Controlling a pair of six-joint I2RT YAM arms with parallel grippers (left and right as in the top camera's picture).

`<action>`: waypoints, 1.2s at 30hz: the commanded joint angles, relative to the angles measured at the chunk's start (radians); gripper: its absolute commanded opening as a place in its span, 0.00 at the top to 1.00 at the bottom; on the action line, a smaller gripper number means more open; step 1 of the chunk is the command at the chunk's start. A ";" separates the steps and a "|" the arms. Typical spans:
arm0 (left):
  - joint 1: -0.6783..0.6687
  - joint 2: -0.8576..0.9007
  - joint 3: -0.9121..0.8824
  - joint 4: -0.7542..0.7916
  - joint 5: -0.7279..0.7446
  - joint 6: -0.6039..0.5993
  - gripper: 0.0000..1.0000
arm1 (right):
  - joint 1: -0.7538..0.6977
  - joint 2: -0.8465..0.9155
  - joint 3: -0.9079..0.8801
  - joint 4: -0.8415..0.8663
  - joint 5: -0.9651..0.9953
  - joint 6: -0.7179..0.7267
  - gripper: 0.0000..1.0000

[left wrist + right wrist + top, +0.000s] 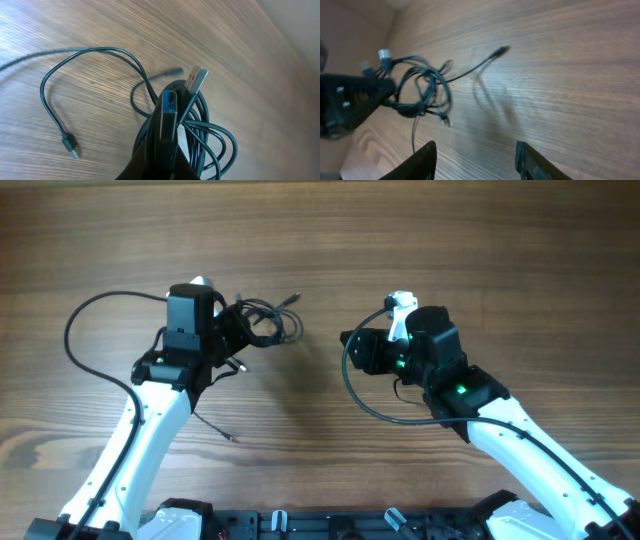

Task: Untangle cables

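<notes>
A brown wooden worktop (320,240) with long streaks of grain fills the space in front of the two white-and-black arms. Over on the left side, the left gripper (167,120) is pinched tight on the cables (260,320), a small dark bundle of thin wires looped over one another just beyond its tip, left of the worktop's middle. From the camera on that wrist I can see the wires bunch up where the fingers squeeze them, with a silver flat plug (198,80) sticking up and out of the clump and several coils hanging round to the right. One loose strand (50,95) swings out in a wide curve across the wood and ends in a small plug (70,146) hanging above the surface. Another thin strand reaches away from the bundle toward the middle of the worktop, its tip (503,49) casting a faint shadow on the grain. The right gripper (477,160) sits well apart from the bundle, pointing toward it, with its two fingers (426,161) spread and only bare wood showing between them; it touches none of the wires. A thicker black arm cable (350,385) loops beside the right arm, and a similar one (75,330) arcs out from the left arm.
</notes>
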 commanded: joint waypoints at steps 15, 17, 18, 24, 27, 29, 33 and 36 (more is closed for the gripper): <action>-0.182 -0.013 -0.002 0.008 0.117 0.110 0.96 | 0.300 0.094 -0.003 0.063 0.532 -0.231 0.34; -0.198 -0.013 -0.002 0.007 0.116 0.110 0.96 | 0.300 0.130 -0.003 0.056 0.598 -0.216 0.34; -0.204 -0.013 -0.002 0.007 0.116 0.110 0.96 | 0.300 0.142 -0.003 0.050 0.623 -0.203 0.34; -0.218 -0.013 -0.002 0.005 0.117 0.110 0.96 | 0.277 0.192 -0.003 -0.006 0.679 -0.122 0.34; -0.218 -0.013 -0.002 -0.013 0.122 0.111 0.96 | 0.220 0.196 -0.003 -0.027 0.649 -0.039 0.31; -0.218 -0.018 -0.002 -0.015 0.156 0.124 0.96 | 0.171 0.196 -0.003 -0.022 0.558 -0.039 0.30; -0.218 -0.053 -0.002 -0.014 0.250 0.201 0.96 | 0.089 0.196 -0.003 -0.017 0.428 -0.005 0.30; -0.218 -0.066 -0.002 -0.015 0.322 0.223 0.96 | 0.083 0.196 -0.003 0.063 0.301 -0.010 0.31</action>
